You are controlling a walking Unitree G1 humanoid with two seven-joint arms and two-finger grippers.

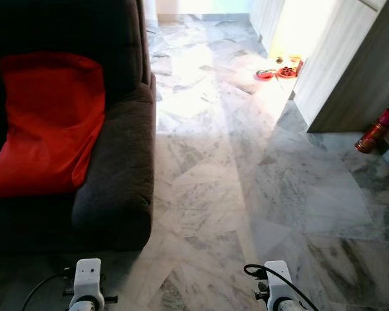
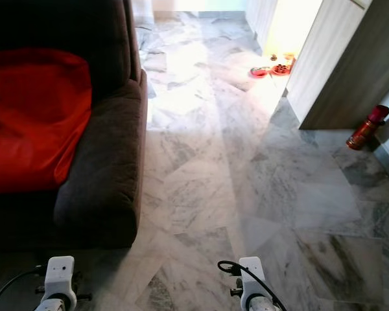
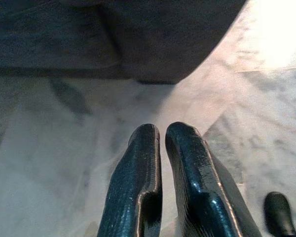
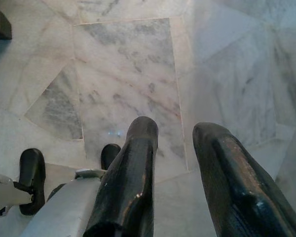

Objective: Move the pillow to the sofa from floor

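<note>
Left eye view: the red pillow [image 1: 48, 123] lies on the seat of the dark sofa [image 1: 117, 194], leaning against the backrest. It touches the inner side of the armrest. The marble floor [image 1: 246, 181] stretches ahead. Red bowls [image 1: 275, 71] sit near a doorway, and a red fire extinguisher [image 1: 376, 129] lies by the wall, well apart from the sofa.

Right eye view: the same scene. Both arms hang low at the frame bottom. Judged from this placement, the task appears complete.

Left wrist view: the left hand [image 3: 160, 136] points at the floor just beside the sofa base. Its fingers are pressed together, holding nothing.

Right wrist view: the right hand [image 4: 175, 133] hangs over bare floor, fingers parted, holding nothing.

Handling: the pillow looks soft, light and easily creased. If repositioning is needed, take hold at a corner or pinch an edge seam; the fabric should compress without slipping.
</note>
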